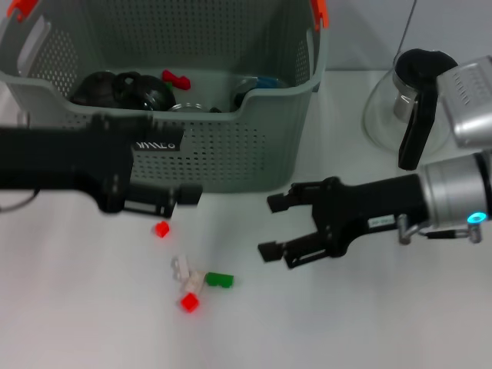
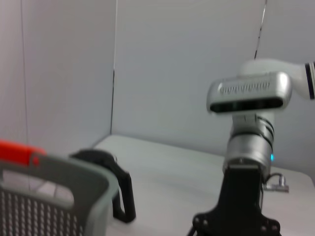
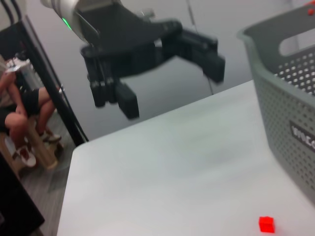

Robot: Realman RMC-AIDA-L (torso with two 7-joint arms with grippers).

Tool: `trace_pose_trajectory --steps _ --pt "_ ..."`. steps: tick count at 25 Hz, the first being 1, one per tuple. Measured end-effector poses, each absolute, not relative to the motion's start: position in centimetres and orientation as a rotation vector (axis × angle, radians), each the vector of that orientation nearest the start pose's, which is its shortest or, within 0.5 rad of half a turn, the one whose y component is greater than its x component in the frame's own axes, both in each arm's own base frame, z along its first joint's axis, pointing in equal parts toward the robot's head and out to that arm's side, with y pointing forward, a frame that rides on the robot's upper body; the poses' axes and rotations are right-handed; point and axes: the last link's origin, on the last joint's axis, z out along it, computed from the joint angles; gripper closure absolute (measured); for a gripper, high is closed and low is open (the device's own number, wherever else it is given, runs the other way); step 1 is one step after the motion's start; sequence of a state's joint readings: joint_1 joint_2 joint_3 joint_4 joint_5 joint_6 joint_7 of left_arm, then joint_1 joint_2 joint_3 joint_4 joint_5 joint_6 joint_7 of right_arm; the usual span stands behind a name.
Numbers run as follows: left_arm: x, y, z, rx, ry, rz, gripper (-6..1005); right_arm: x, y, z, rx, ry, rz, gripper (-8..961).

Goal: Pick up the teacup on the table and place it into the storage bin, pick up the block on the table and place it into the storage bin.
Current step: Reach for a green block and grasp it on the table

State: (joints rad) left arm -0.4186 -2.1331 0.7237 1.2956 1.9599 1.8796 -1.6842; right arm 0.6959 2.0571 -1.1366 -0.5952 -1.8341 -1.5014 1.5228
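Note:
The grey-green storage bin stands at the back of the table, and its corner and side wall show in the wrist views. Small blocks lie in front of it: a red block, also low in the right wrist view, a white one, a green one and another red one. My left gripper moves open high over the table, its jaws apart. My right gripper hangs open right of the blocks. No teacup shows on the table.
Dark rounded items, a red piece and a blue item lie inside the bin. A glass carafe with a black handle stands at the back right, behind my right arm. A person sits beyond the table.

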Motion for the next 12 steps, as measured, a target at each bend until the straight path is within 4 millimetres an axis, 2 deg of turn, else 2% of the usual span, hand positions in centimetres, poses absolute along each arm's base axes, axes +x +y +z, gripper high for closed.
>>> trace_pose_trajectory --steps 6,12 --pt "-24.1 28.0 6.1 -2.815 -0.414 -0.648 81 18.0 34.1 -7.6 -3.132 0.394 0.468 49" --pt "-25.6 27.0 5.3 -2.78 -0.472 -0.644 82 17.3 34.3 -9.4 -3.162 0.305 0.332 54"
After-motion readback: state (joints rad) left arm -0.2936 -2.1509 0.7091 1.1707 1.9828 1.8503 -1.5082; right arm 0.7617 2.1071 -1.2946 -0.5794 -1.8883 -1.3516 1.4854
